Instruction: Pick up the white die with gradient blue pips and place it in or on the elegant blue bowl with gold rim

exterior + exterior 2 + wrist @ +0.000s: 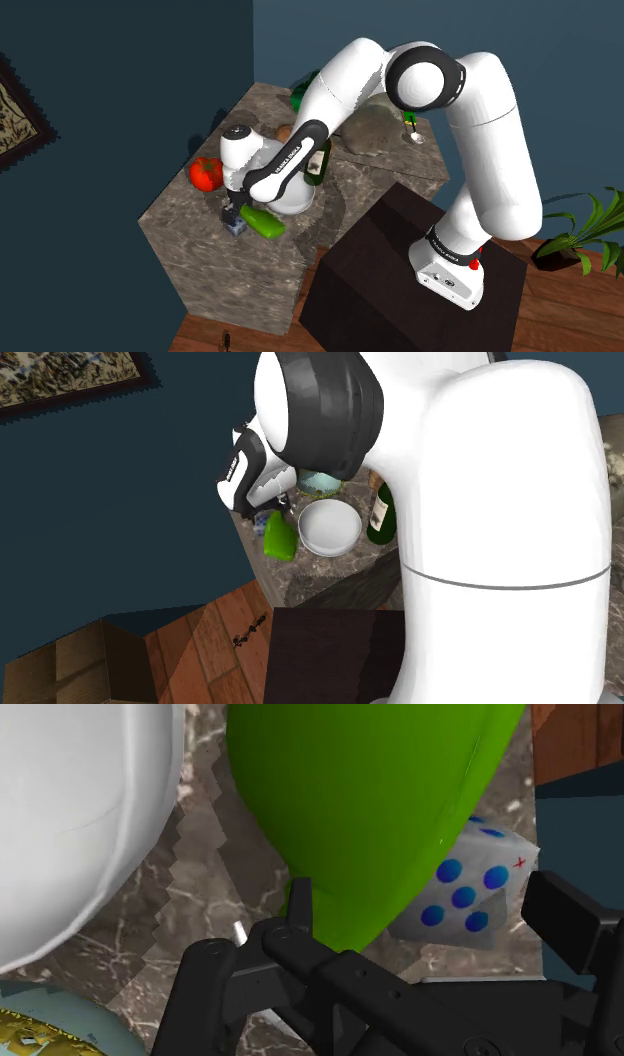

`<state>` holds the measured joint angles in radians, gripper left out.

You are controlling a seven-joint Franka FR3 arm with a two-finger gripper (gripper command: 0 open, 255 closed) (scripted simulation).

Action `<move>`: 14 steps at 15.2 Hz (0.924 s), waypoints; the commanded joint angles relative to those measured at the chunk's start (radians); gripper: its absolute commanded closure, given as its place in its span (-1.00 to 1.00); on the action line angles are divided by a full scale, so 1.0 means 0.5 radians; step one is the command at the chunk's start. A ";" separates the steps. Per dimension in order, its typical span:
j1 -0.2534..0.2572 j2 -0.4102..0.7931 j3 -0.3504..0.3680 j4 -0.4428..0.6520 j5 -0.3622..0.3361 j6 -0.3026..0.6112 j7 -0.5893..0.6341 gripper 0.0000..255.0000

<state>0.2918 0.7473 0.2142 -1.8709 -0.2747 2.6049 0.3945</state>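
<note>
Three things crowd the die (pixel 465 889): a glossy green object (pixel 370 804), a white bowl (pixel 80 814) and the gripper (pixel 430 904) itself. In the wrist view the die lies on the marbled surface (pixel 200 894), white with blue pips, five on the face toward the camera. The green object's rounded end overlaps the die's edge and lies between it and the white bowl. The jaws stand apart, open, with the die and the green tip between them. One black finger (pixel 565 919) is just beside the die's corner; whether it touches cannot be told. The blue bowl (pixel 45 1029), gold-rimmed, shows on the gripper's other side, just beside the white bowl.

In the shoulder view the gripper (pixel 234 212) is low over the surface (pixel 185 205) near its front edge, left of centre. The die (pixel 237 227) is under it and the green object (pixel 263 222) is just to its right. The white bowl (pixel 292 197) sits behind the green object, half covered by the forearm. A tomato (pixel 206 173) lies up and left of the gripper, apart from it. A green bottle (pixel 319 160) stands behind the white bowl, and a grey rock (pixel 375 128) lies at upper centre.

In the second exterior view the arm's white link covers the right half. At centre, left to right, are the green object (pixel 278 538), white bowl (pixel 329 527) and bottle (pixel 381 512), with the blue bowl (pixel 322 481) just above the white one.
</note>
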 commanded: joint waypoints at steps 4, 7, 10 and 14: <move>0.031 0.143 -0.034 0.063 -0.025 0.068 0.017 -1.00; 0.036 0.157 -0.040 0.070 -0.025 0.075 0.017 -1.00; 0.039 0.157 -0.042 0.070 -0.021 0.076 0.014 -1.00; 0.062 0.187 -0.055 0.070 -0.029 0.107 0.035 1.00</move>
<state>0.3174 0.8175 0.1873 -1.8200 -0.2885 2.6536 0.4083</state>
